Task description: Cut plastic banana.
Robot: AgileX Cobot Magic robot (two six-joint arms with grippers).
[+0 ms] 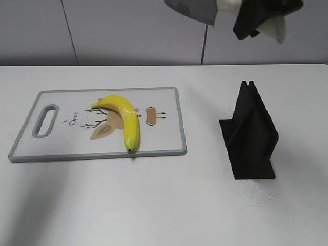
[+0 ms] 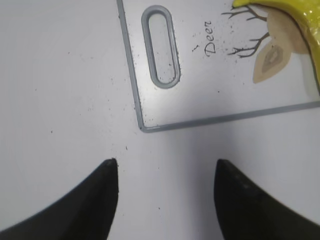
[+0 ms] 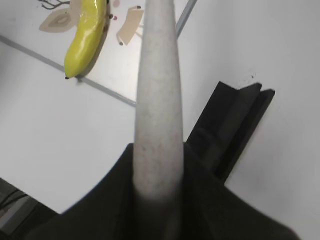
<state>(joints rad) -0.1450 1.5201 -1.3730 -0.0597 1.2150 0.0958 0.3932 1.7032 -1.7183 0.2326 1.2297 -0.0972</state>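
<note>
The plastic banana (image 1: 125,120) lies on a white cutting board (image 1: 164,102) with a grey rim, its dark tip near the front edge. My right gripper (image 1: 259,18) is high above the table at the top right, shut on a knife (image 1: 192,10) with a grey blade and a whitish handle. In the right wrist view the knife (image 3: 157,90) runs out from the jaws (image 3: 157,150), with the banana (image 3: 85,40) far to its left. My left gripper (image 2: 165,167) is open and empty over bare table, near the board's handle-slot corner (image 2: 145,125). The banana's edge (image 2: 305,20) shows there.
A black knife stand (image 1: 251,133) stands on the white table to the right of the board; it also shows in the right wrist view (image 3: 230,125). The board has a handle slot (image 1: 45,120) at its left end. The left gripper is out of the exterior view.
</note>
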